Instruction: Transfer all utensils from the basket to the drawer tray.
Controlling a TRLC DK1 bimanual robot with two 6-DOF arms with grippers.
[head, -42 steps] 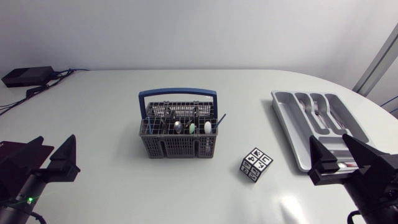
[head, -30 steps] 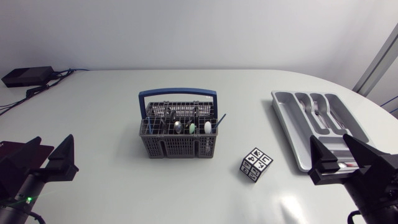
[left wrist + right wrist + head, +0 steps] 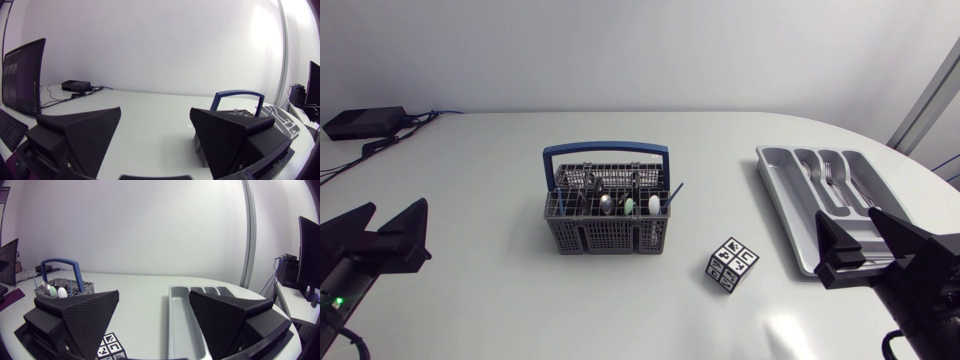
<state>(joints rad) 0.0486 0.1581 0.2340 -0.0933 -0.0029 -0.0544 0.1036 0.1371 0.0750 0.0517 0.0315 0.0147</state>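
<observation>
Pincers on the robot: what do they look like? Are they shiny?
Not shiny. The left pincer and right pincer are both matte black. Each has two broad wedge-shaped fingers that narrow to a point, with a finely textured surface. A tiny green light shows on the left arm.

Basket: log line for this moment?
basket: holds utensils | drawer tray: forks inside | left jaws: open | right jaws: open

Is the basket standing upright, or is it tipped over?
Upright: the basket stands on its base, its handle is on top, and the utensils stick up from it.
</observation>
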